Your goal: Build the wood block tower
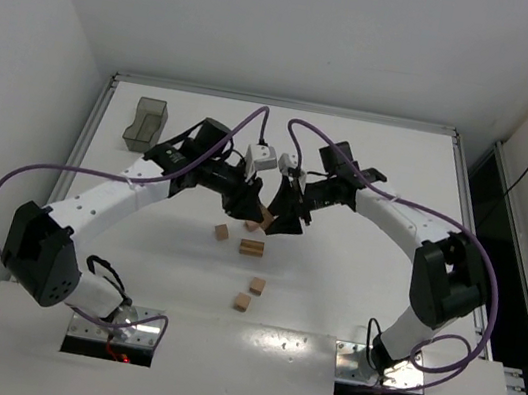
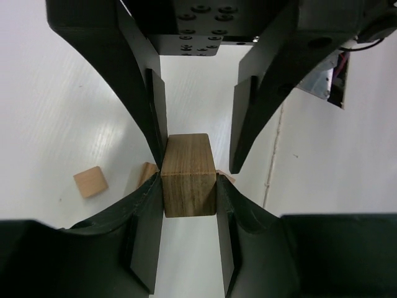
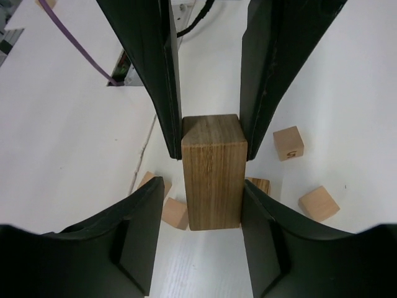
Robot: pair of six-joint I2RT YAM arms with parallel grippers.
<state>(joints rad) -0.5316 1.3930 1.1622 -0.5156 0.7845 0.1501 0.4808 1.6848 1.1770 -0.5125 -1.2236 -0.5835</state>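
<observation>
A darker brown wood block (image 3: 214, 171), taller than wide, is held above the table where both arms meet. My left gripper (image 2: 189, 181) is shut on it, both pads pressed to its sides (image 2: 188, 176). My right gripper (image 3: 203, 186) is open around the same block, one finger touching it and the other with a gap. In the top view the left gripper (image 1: 249, 195) and right gripper (image 1: 286, 216) face each other. Loose tan cubes lie below them (image 1: 222, 232) (image 1: 252, 247) (image 1: 257, 286) (image 1: 242, 301). No standing tower shows.
A grey translucent tray (image 1: 145, 123) stands at the back left. Loose cubes show under the held block in the right wrist view (image 3: 288, 143) (image 3: 319, 203) (image 3: 175, 213), and one in the left wrist view (image 2: 90, 182). Walls border the table on three sides.
</observation>
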